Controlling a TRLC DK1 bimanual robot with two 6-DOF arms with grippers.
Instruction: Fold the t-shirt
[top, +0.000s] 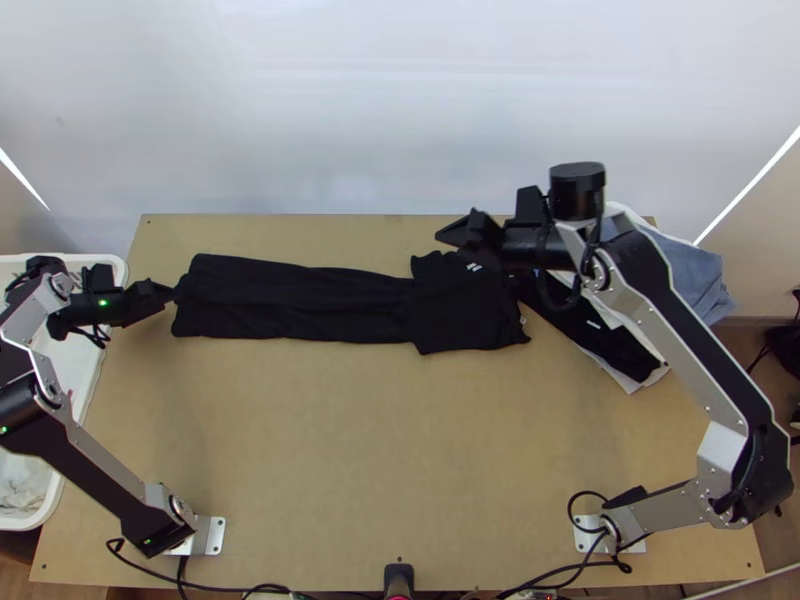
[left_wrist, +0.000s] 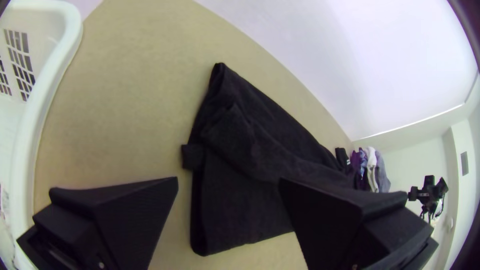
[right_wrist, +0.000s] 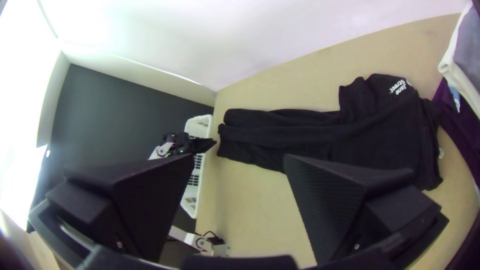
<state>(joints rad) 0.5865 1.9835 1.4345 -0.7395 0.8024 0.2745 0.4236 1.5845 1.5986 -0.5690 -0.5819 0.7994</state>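
The t-shirt (top: 460, 310), black, lies on the bench (top: 330, 450) as a long strip running crosswise, left of the clothes pile. It is folded lengthwise, at least in part: the left portion is narrow, and the portion toward the pile is wider. White lettering is visible near the far edge of the wider portion. A raised ridge of cloth runs along the strip, and a small tab (left_wrist: 192, 156) projects from its left end.

Left gripper (top: 172, 292): positioned at the left end of the t-shirt, pointing along the strip. Its fingers (left_wrist: 120, 210) are set wide apart, with nothing gripped between them. Contact with the cloth cannot be determined.

Right gripper (top: 453, 232): positioned at the far side of the t-shirt's wider portion and directed leftward. Its fingers (right_wrist: 345, 200) are also widely separated and grip nothing.

Surroundings: a white basket (left_wrist: 42, 105) stands beside the left end of the bench. At the far right corner, blue-grey cloth (top: 690, 270) lies in the pile with white and dark garments (top: 600, 330), partly beneath the right arm.
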